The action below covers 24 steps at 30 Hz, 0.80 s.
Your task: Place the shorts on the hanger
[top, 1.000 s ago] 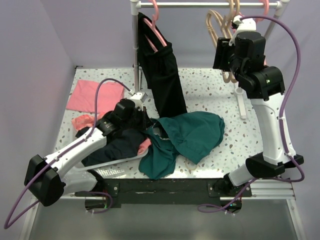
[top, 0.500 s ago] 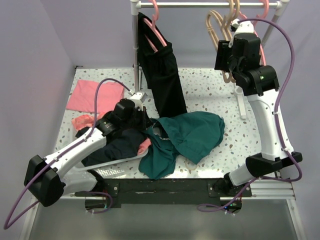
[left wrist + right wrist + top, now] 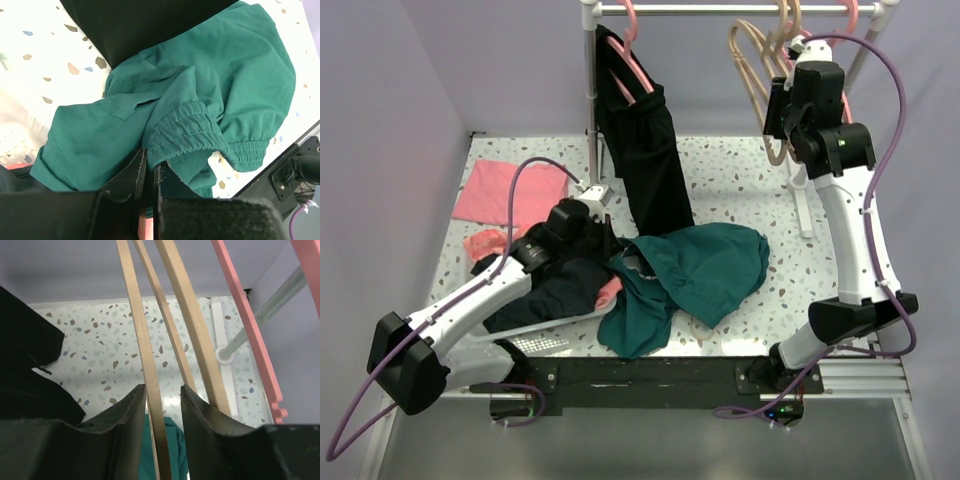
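Note:
The dark teal shorts [image 3: 695,270] lie crumpled on the speckled table at centre front. My left gripper [image 3: 598,238] sits at their left edge. In the left wrist view my left gripper [image 3: 150,159] is shut on a fold of the shorts [image 3: 210,85] just below the gathered elastic waistband. The tan hanger [image 3: 752,70] hangs from the rail at the back right among other tan bars. My right gripper [image 3: 780,108] is raised against it. In the right wrist view my right gripper [image 3: 163,390] is open, with one tan bar of the hanger [image 3: 142,355] between the fingers, close to the left one.
A long black garment [image 3: 645,150] hangs on a pink hanger at the rail's left post. Pink cloths [image 3: 510,190] lie at the back left. A dark garment [image 3: 555,290] lies under my left arm. A pink hanger [image 3: 245,330] and the rack's right post [image 3: 270,305] stand beside my right gripper.
My right arm has come down and swung right, bringing its gripper closer to the rail and the tan hangers. My left arm and the shorts have not moved.

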Available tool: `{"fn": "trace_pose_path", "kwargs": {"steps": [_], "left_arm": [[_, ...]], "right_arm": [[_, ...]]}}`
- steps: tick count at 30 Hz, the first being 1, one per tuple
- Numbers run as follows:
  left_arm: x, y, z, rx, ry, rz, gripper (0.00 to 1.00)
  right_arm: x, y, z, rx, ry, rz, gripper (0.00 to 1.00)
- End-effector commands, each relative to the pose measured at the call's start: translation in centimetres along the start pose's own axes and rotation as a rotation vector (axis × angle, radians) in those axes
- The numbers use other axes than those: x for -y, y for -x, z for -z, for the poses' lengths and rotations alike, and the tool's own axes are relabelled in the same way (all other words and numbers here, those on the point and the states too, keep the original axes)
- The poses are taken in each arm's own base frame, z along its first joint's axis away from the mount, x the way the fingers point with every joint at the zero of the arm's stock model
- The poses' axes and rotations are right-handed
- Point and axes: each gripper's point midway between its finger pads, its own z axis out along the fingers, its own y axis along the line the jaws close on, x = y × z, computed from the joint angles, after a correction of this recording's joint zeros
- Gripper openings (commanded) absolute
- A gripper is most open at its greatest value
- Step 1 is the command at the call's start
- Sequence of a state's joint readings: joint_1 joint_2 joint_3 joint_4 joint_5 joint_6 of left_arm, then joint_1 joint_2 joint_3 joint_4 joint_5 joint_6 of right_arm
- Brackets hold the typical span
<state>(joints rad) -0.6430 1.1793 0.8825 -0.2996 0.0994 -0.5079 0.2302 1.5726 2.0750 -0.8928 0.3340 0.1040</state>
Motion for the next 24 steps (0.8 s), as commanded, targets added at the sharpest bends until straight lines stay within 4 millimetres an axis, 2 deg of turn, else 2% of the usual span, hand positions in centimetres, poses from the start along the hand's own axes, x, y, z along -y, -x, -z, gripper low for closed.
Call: {"fn": "trace_pose_path", "kwargs": {"steps": [1,5,8,9,20,24], "left_arm": [[0.8,2.1,1.0,0.067,-0.015,-0.033,0.0],[0.7,2.2,1.1,0.07,-0.01,-0.037,0.0],[0.7,2.2,1.2,0.07,-0.006,-0.04,0.0],[0.6,2.2,1.2,0.068,-0.003,-0.04,0.0],[0.1,2.5,1.5,0.065,0.034,-0.059,0.0],[0.0,2.6,1.5,0.069,0.039,-0.061,0.0]], "right_arm": [[-1.4,2.3,-0.1,0.079,0.079,0.006,0.32],[-1.8,3.1,-0.2,0.096,0.101,0.011,0.18],[-1.9,3.8,0.1,0.12,0.109,0.012,0.02],[-1.9,4.0,0.1,0.125,0.111,0.014,0.0],[-3.6,6.6,3.1,0.229,0.236,-0.007,0.0],[-4.4,6.2,4.5,0.218,0.285,-0.02,0.0]]}}
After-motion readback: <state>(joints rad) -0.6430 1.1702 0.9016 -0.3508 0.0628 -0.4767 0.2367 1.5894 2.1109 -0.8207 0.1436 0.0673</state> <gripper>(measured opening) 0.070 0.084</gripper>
